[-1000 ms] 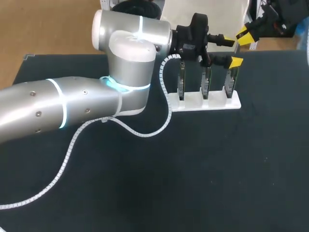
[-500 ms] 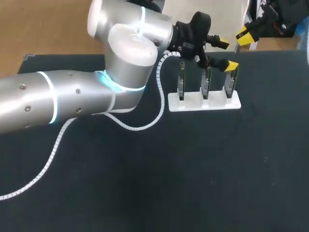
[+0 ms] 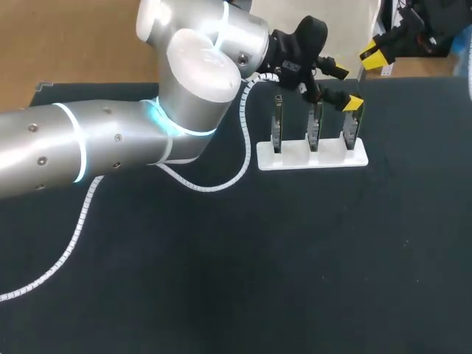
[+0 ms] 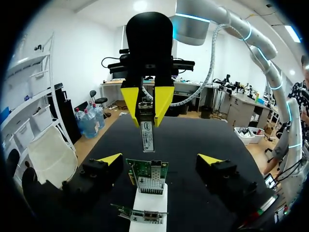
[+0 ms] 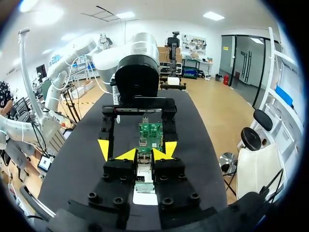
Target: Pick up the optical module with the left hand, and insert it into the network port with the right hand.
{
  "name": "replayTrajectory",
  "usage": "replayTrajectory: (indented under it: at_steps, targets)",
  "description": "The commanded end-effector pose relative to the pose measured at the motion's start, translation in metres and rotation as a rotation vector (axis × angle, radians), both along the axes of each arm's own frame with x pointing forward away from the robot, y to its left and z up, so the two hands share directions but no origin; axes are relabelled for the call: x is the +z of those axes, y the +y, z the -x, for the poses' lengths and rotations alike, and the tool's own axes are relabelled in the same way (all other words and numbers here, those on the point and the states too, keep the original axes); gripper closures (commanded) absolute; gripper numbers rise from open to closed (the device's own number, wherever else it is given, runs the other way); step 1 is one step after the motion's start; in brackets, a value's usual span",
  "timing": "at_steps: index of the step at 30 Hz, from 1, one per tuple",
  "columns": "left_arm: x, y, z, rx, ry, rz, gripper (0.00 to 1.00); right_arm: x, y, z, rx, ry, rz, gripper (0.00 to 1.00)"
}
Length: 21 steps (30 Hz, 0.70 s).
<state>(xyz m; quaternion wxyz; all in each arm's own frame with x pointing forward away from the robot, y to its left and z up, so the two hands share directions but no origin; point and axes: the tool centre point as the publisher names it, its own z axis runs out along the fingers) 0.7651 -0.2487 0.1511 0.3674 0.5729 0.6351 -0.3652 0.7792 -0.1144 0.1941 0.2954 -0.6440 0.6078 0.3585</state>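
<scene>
1. Hanging over the desk (image 4: pixel 203 137), the right fingers (image 4: pixel 131 100) pinch the optical module (image 4: pixel 147 135) upright, just above the network card (image 4: pixel 147 173).
2. The left fingers (image 4: pixel 110 159) stand wide apart on either side of that card, holding nothing.

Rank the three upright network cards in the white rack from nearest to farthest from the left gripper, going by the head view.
1. right-end card, at the right end of the white rack, just below the left gripper.
2. middle card, in the centre slot.
3. left-end card, at the far end, beside the arm's cable.
</scene>
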Motion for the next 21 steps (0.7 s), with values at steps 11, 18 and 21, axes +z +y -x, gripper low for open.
replayTrajectory:
  at_steps: [11, 18, 21]
  targets:
    - [-0.006, -0.0001, -0.0046, 0.001, 0.024, -0.049, 0.0, -0.0005, 0.0003, -0.0011, 0.0, -0.001, 0.004, 1.0]
    - [-0.007, 0.0007, -0.0044, 0.002, 0.026, -0.055, 0.0, -0.0001, 0.0, -0.0019, 0.001, -0.003, 0.008, 1.0]
    - [-0.0076, 0.0012, -0.0045, 0.007, 0.029, -0.057, 0.0, -0.0002, 0.0, -0.0018, 0.002, -0.003, 0.01, 1.0]
